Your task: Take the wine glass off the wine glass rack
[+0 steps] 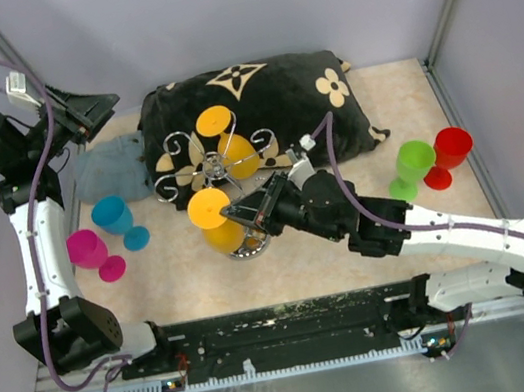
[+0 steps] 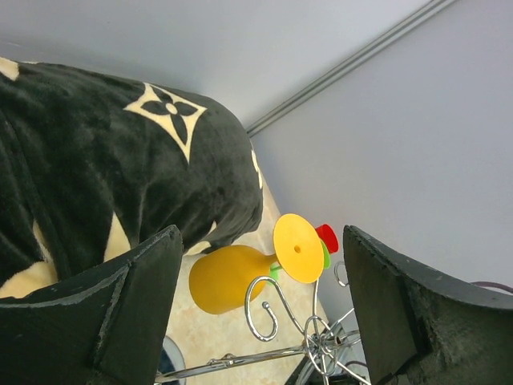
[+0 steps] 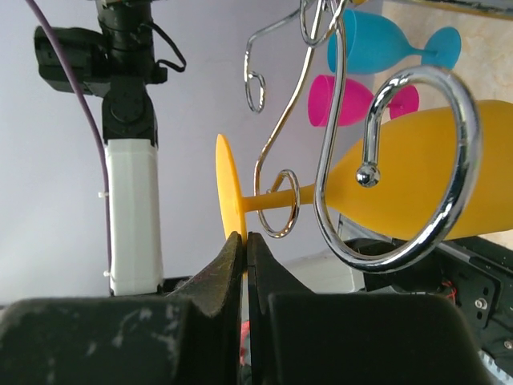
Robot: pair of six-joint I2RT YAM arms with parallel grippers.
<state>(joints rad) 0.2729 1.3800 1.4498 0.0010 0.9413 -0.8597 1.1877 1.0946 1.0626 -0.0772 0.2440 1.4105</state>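
The wine glass (image 1: pixel 218 222) is yellow and opaque, with a round flat foot, a thin stem and a rounded bowl. It hangs upside down on the near side of the wine glass rack (image 1: pixel 222 168), a silver wire stand with curled arms, in the middle of the table just in front of a black flowered pillow (image 1: pixel 329 113). In the right wrist view its stem runs through a small wire ring, with the foot to the left and the bowl behind a larger shiny curl. A second yellow glass (image 1: pixel 230 146) hangs on the rack's far side. The right arm reaches high across the table from the right, and the right gripper (image 1: pixel 234 211) is level with the glass's foot. Its jaws are pressed together right at the foot's rim; whether they pinch that rim cannot be told. The left arm stands folded upright at the far left, and the left gripper (image 1: pixel 97 113) is spread wide and holds nothing, pointing toward the pillow and rack.
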